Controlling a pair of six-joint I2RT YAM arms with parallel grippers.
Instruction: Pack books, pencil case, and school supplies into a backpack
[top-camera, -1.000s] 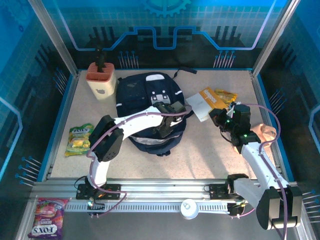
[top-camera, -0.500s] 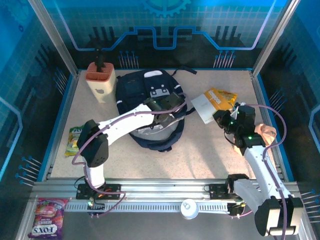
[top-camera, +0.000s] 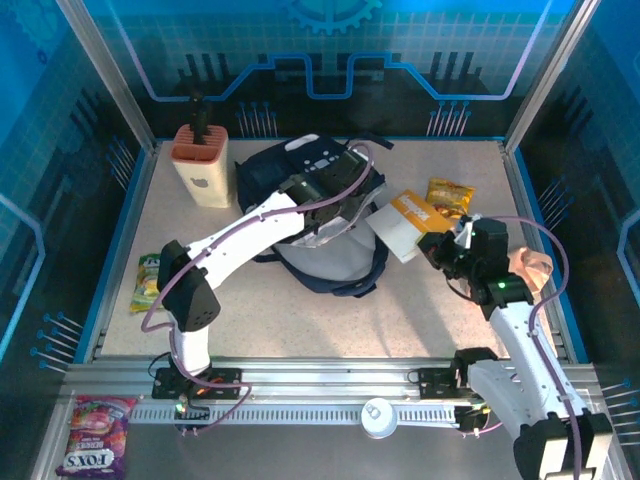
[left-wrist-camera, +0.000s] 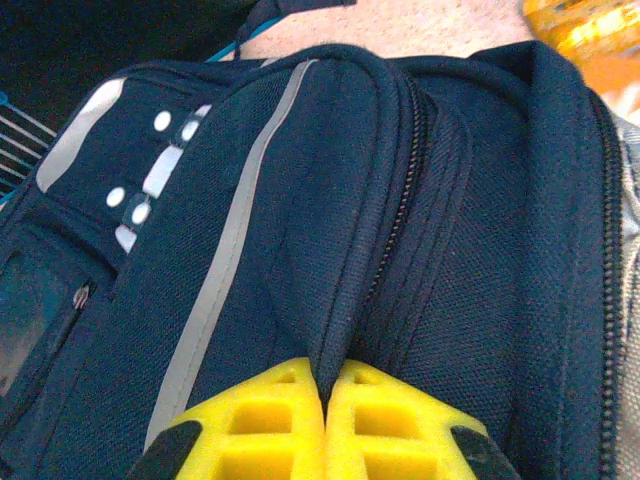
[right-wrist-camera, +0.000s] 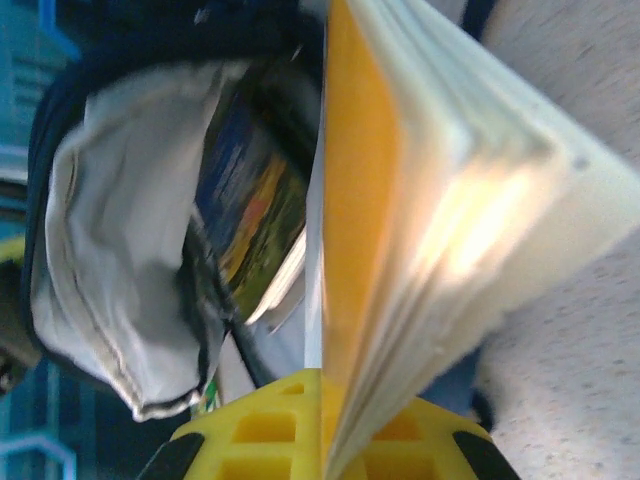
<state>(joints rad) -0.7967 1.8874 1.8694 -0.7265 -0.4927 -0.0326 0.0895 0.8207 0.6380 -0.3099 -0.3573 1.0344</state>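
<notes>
backpack central — holder behind-left of it, book just right, snack packet behind that.

The navy-blue fabric backpack carries a pale grey stripe, white patches and grey lining; the thick white-paged book has an orange cover.

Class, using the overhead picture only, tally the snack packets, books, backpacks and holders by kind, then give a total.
snack packets: 3 (yellow-orange packet, green packet, purple packet)
book: 1
backpack: 1
holder: 1
Total: 6
</notes>
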